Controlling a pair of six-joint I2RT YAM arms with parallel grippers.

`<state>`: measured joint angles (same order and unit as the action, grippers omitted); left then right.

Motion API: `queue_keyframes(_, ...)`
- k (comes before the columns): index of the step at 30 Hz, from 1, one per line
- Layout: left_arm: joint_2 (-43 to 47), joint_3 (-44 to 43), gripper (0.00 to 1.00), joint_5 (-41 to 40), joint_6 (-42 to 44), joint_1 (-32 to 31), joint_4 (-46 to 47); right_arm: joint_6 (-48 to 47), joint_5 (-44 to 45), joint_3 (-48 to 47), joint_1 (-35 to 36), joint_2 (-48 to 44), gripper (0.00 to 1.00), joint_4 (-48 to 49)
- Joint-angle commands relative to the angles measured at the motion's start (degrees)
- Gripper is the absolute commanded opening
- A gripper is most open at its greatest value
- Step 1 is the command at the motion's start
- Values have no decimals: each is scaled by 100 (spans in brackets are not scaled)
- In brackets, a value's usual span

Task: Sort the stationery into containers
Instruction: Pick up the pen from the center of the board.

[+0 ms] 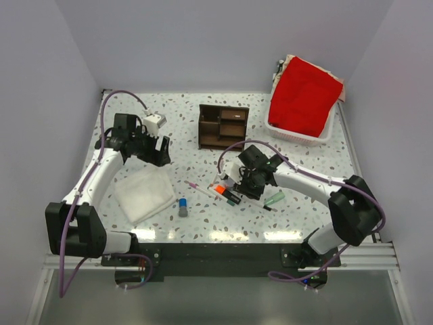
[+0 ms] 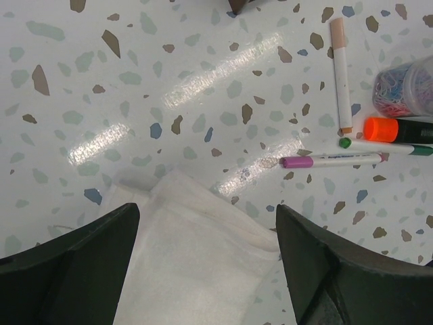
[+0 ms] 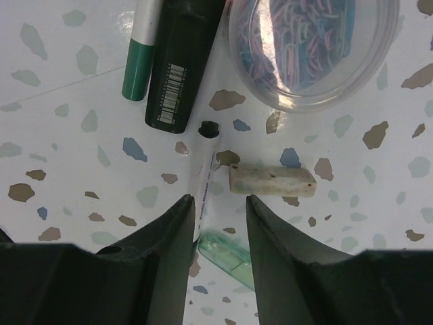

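Stationery (image 1: 223, 191) lies under the right gripper (image 3: 220, 202), jaws narrowly apart astride a thin white pen (image 3: 205, 177); the left gripper (image 2: 206, 210) hangs spread wide over a folded cloth (image 2: 196, 264).

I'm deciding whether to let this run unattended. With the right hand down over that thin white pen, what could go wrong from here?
1. The thin pen lies nearer one finger of the right hand than the other, so a squeeze may roll or skew it rather than pinch it.
2. The pale block sits just beside the pen, and a clear green item shows in the same gap; either could be nudged or caught as well.
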<state>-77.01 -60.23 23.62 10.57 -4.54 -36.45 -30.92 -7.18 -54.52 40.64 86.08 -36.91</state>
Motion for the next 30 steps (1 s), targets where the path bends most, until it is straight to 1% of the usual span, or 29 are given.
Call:
queue_keyframes(1, 28, -59, 86, -76, -108, 14, 164, -248, -187, -173, 119, 145, 40, 271)
queue_keyframes(10, 20, -15, 86, -199, -116, 14, 182, -187, -266, -94, 233, 330, 40, 535)
queue_keyframes(22, 20, -7, 87, -279, -90, 111, 155, -134, -29, 12, 392, 673, 39, 720)
queue_keyframes(30, 55, 46, 87, -270, -99, 137, 190, -81, 68, 170, 392, 682, 38, 843)
